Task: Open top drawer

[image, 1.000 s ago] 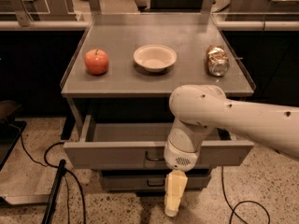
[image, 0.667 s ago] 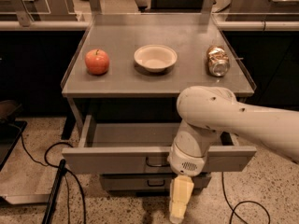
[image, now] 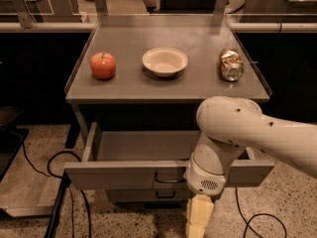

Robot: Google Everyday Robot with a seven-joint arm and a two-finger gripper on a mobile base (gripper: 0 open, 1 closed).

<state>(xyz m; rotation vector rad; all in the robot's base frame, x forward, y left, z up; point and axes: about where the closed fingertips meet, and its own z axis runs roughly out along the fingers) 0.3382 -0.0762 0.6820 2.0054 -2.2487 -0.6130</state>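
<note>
The top drawer [image: 124, 175] is a wide grey metal drawer under the table top. It stands pulled well out, and its bare inside [image: 143, 145] shows. Its small dark loop handle [image: 168, 178] sits at the middle of the front panel, partly behind my arm. My gripper [image: 198, 218] hangs below the white wrist [image: 208, 175], in front of the drawer front and just right of and below the handle, near the bottom edge of the view. It holds nothing that I can see.
On the grey table top [image: 129, 86] are a red apple [image: 103, 65], a white bowl [image: 165, 61] and a crushed can [image: 231, 65]. A narrower drawer [image: 148, 196] sits below. Black cables [image: 42, 165] lie on the speckled floor on the left, and another [image: 257, 219] on the right.
The top drawer has slid further out toward me. My arm and gripper have moved back and slightly right with it.
</note>
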